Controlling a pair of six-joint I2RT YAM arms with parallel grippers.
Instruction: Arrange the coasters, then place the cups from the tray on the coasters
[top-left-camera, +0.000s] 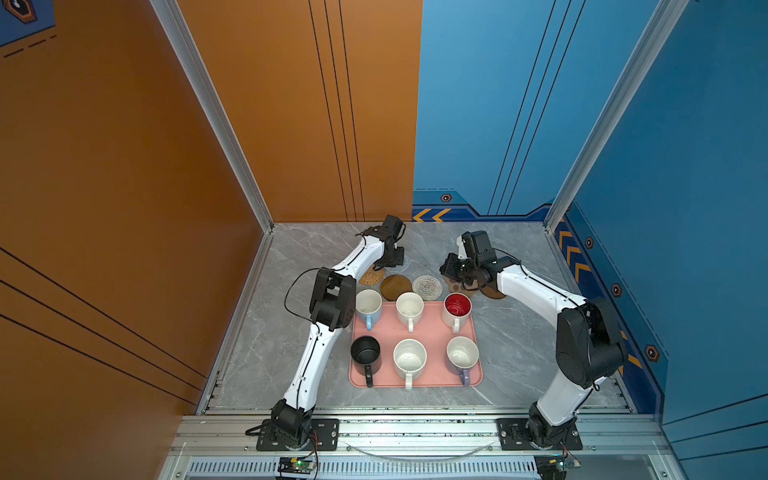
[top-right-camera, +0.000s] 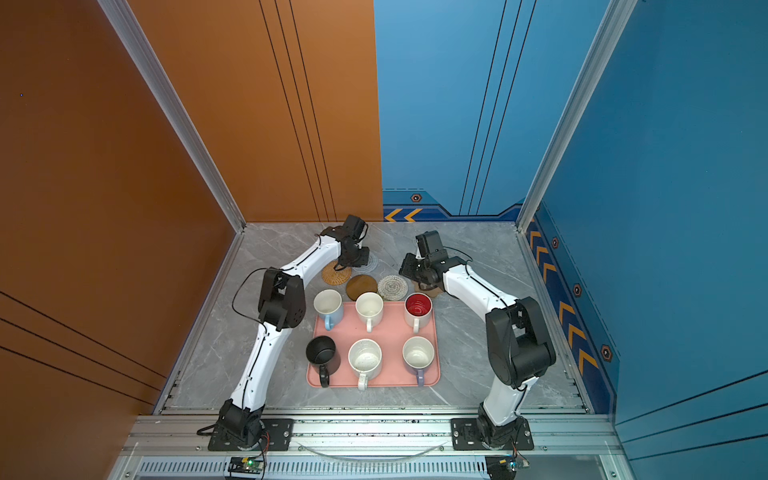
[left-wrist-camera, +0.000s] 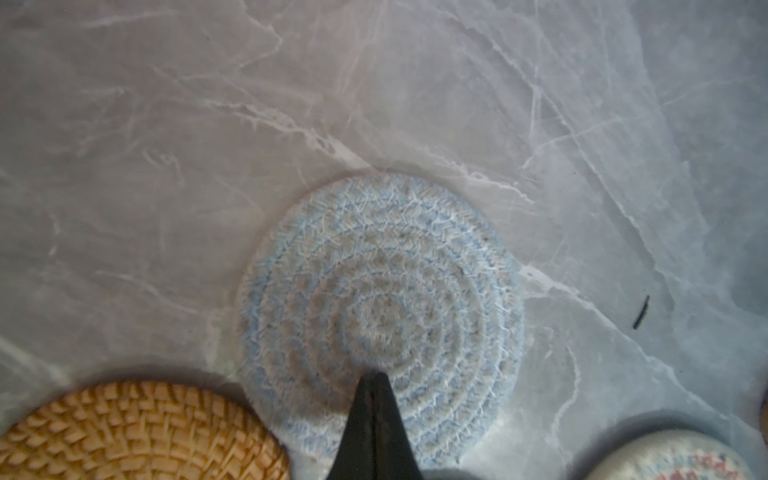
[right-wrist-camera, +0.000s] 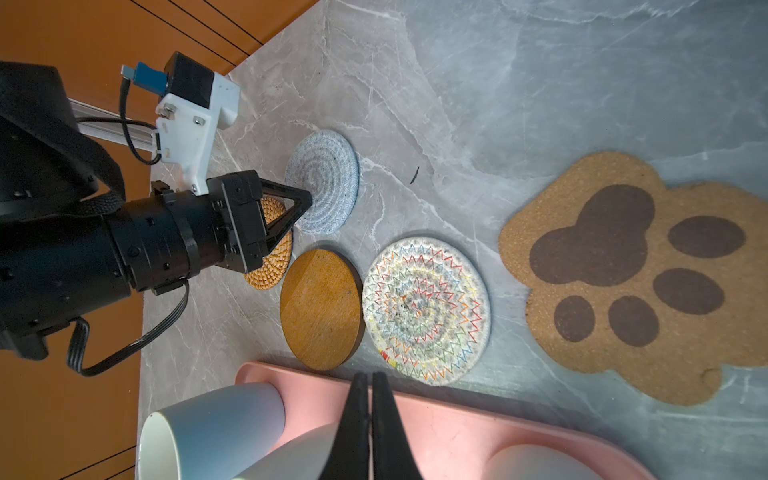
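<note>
My left gripper (left-wrist-camera: 376, 376) is shut, its tip resting on the blue-grey woven coaster (left-wrist-camera: 380, 299) without gripping it. Beside that coaster lie the orange rattan coaster (right-wrist-camera: 270, 257), a brown round coaster (right-wrist-camera: 320, 307), a colour-stitched woven coaster (right-wrist-camera: 426, 313) and the paw-print coaster (right-wrist-camera: 636, 270). A second brown coaster (top-left-camera: 495, 294) peeks from under my right arm. My right gripper (right-wrist-camera: 370, 376) is shut and empty, hovering over the far rim of the pink tray (top-left-camera: 432, 330). The tray holds the light blue (top-left-camera: 368, 307), white (top-left-camera: 409, 309), red-inside (top-left-camera: 457, 309), black (top-left-camera: 365, 353), speckled (top-left-camera: 409, 359) and lavender (top-left-camera: 462, 357) cups.
Grey marble tabletop (top-left-camera: 316, 245) is walled in orange on the left and blue at the back and right. The left arm's elbow (top-left-camera: 332, 303) hangs next to the light blue cup. A small dark speck (left-wrist-camera: 640, 311) lies on the table near the blue-grey coaster.
</note>
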